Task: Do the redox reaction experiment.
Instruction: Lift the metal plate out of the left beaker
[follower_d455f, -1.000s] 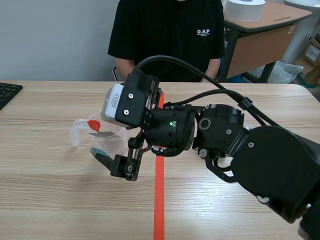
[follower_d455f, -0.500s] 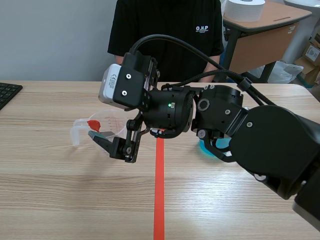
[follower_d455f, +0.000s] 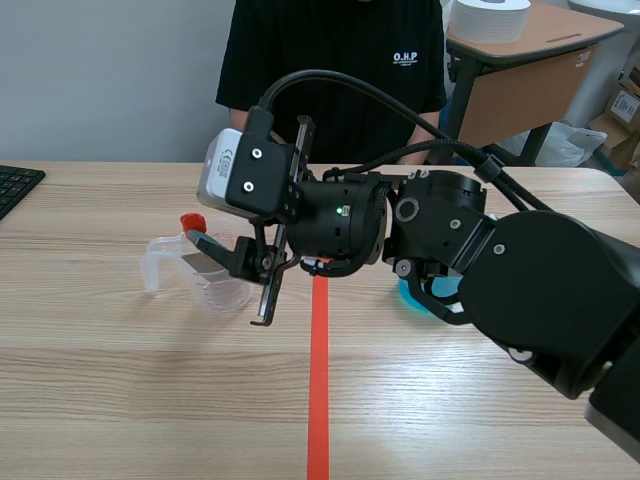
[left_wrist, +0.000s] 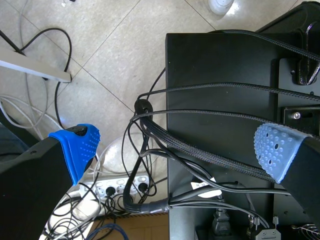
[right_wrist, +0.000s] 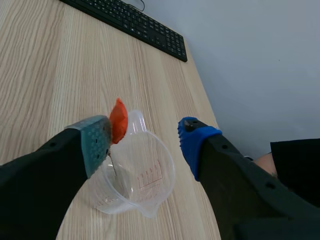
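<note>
A light wooden table (follower_d455f: 120, 400) with a straight, even grain fills the foreground, and an orange-red tape line (follower_d455f: 318, 400) runs along it away from the robot. Behind it stands a plain pale grey wall (follower_d455f: 110, 70). At the far right is a second desk (follower_d455f: 530, 70) with a tan top and a dark metal leg; a large roll of white paper (follower_d455f: 490, 18) stands on it, and a white plastic bag (follower_d455f: 565, 145) and cardboard boxes (follower_d455f: 628, 100) sit beside it. The left wrist view looks down on a floor (left_wrist: 110, 50) of pale tiles with dark joints, where a black cabinet (left_wrist: 225, 55) stands beside a tangle of cables (left_wrist: 145, 145) and a white power strip (left_wrist: 117, 187). The light is soft and even.
</note>
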